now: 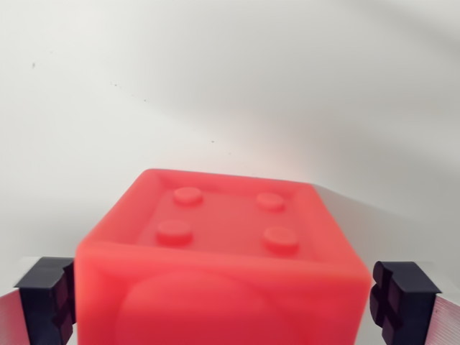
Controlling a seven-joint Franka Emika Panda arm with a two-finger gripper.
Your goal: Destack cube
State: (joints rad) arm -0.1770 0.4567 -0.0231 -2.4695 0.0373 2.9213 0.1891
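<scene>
A red cube with four round studs on its top face fills the lower middle of the wrist view, close to the camera and slightly blurred. My gripper is open and straddles it. The left black finger pad stands right beside the cube's left side, and the right pad sits just off its right side. I cannot make out firm contact on either side. Whatever is under the cube is hidden, and no second cube shows.
Behind the cube lies a plain white surface with a few tiny dark specks. A soft shadow falls to the right of the cube.
</scene>
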